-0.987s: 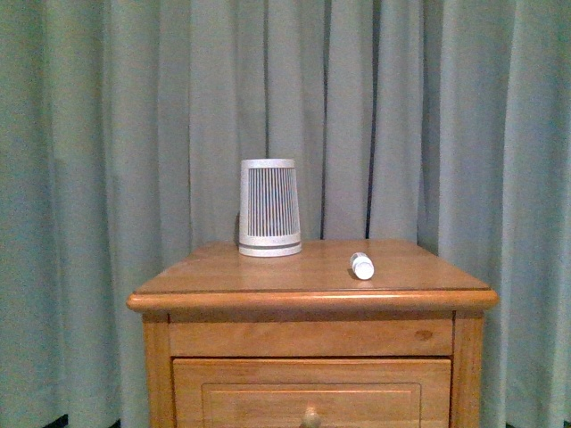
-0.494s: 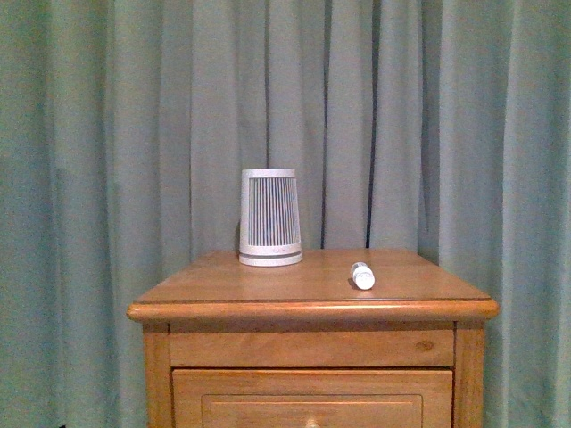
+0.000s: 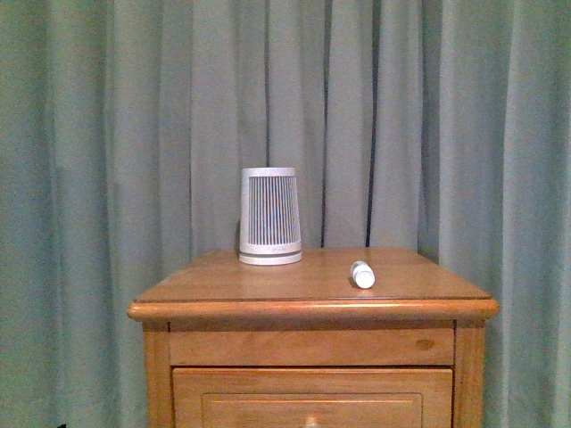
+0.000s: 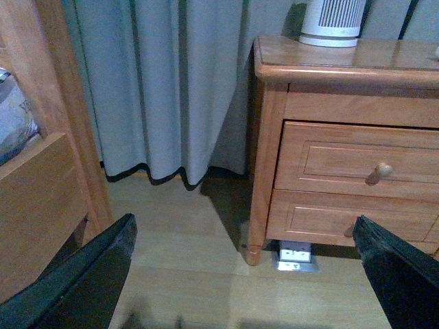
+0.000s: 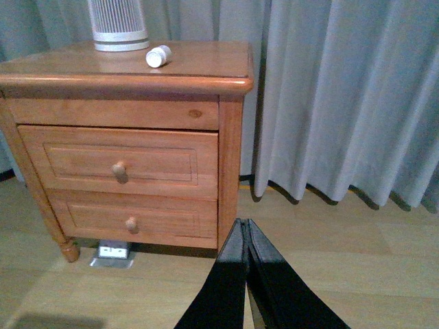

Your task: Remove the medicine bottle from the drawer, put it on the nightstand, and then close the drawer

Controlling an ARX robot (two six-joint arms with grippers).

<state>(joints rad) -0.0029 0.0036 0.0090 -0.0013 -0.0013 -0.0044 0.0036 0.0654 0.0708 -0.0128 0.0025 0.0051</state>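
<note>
The small white medicine bottle (image 3: 362, 275) (image 5: 158, 55) lies on its side on the nightstand (image 3: 268, 283) (image 5: 206, 65) (image 4: 343, 58) top, right of the middle. The upper drawer (image 3: 312, 397) (image 5: 120, 161) (image 4: 363, 161) sits flush in the nightstand, shut, with its round knob showing. My left gripper (image 4: 243, 236) hangs open low over the floor, off the nightstand's left front corner, holding nothing. My right gripper (image 5: 245, 226) is shut and empty, low over the floor off the nightstand's right side. Neither arm shows in the front view.
A white-grey ribbed tapered device (image 3: 269, 217) (image 5: 116, 24) (image 4: 333, 20) stands at the back of the nightstand top. Below the upper drawer is a lower drawer (image 5: 134, 219). Grey-green curtains (image 3: 428, 134) hang behind. A wooden bed frame (image 4: 48, 178) stands left. A floor socket (image 4: 296, 255) lies under the nightstand.
The front view has shifted a little: the nightstand and everything on it sit lower in the picture than one second ago. The bottle and the device keep their places on the top.
</note>
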